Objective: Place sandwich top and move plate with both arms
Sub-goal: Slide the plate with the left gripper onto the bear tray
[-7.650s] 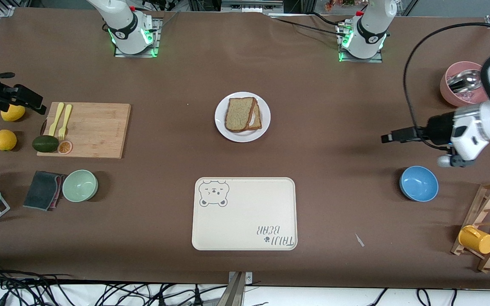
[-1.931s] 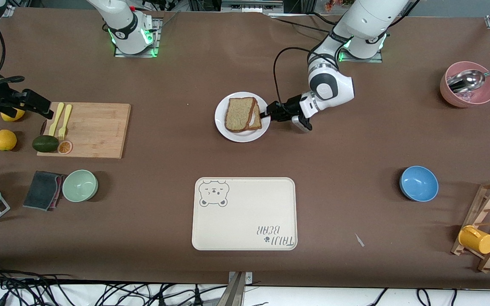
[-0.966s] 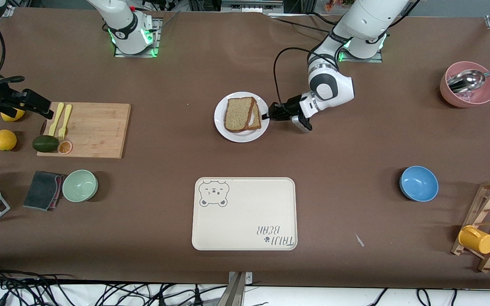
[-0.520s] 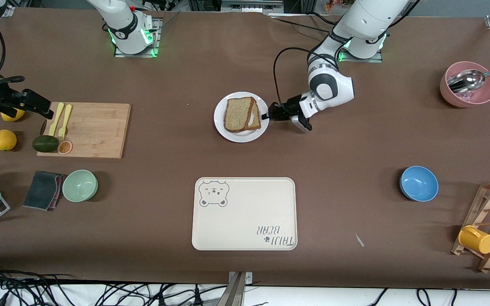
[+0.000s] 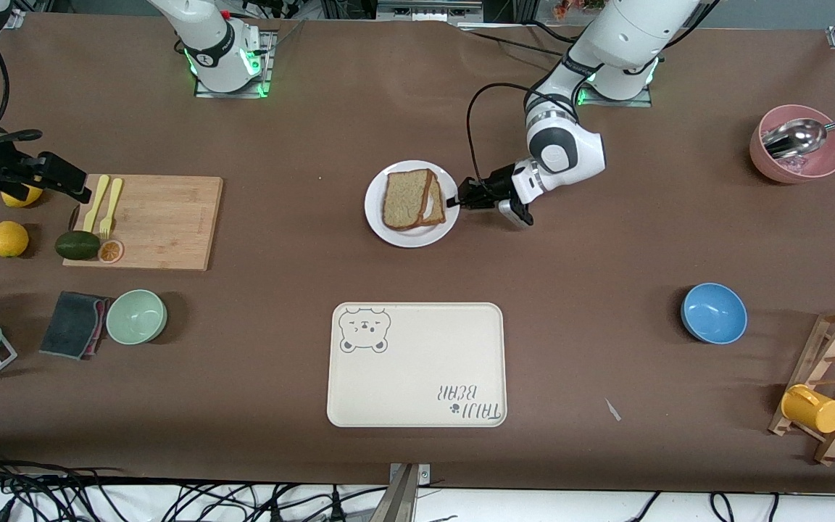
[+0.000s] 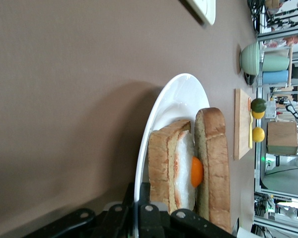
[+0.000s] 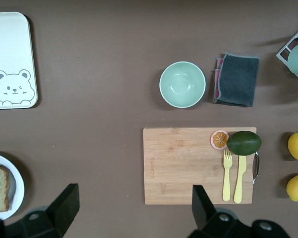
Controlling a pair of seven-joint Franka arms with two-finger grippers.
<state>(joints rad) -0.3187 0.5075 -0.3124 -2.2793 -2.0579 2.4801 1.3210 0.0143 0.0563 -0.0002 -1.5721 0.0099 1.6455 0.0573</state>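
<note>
A white plate (image 5: 403, 238) sits mid-table and carries the sandwich. The sandwich top (image 5: 404, 199), a plain brown slice, lies offset on the bread slice bearing a fried egg (image 6: 196, 171). My left gripper (image 5: 454, 201) is shut on the plate's rim at the side toward the left arm's end. In the left wrist view the rim (image 6: 176, 94) runs between the fingers of the left gripper (image 6: 139, 198). My right gripper (image 5: 73, 187) waits open and empty over the table, at the cutting board's edge. The right wrist view shows the right gripper (image 7: 134, 206) above the board.
A cutting board (image 5: 146, 221) holds a yellow fork and knife, an avocado and an orange slice, with lemons (image 5: 8, 238) beside it. A cream bear tray (image 5: 417, 377) lies nearer the front camera than the plate. Also here are a green bowl (image 5: 136, 316), a cloth (image 5: 73, 324), a blue bowl (image 5: 713, 312), a pink bowl (image 5: 798, 156) and a wooden rack (image 5: 834, 384).
The left arm swung in from its end of the table and closed on the plate's rim. In the last half second the plate shifted slightly toward the front camera. The right arm barely moved.
</note>
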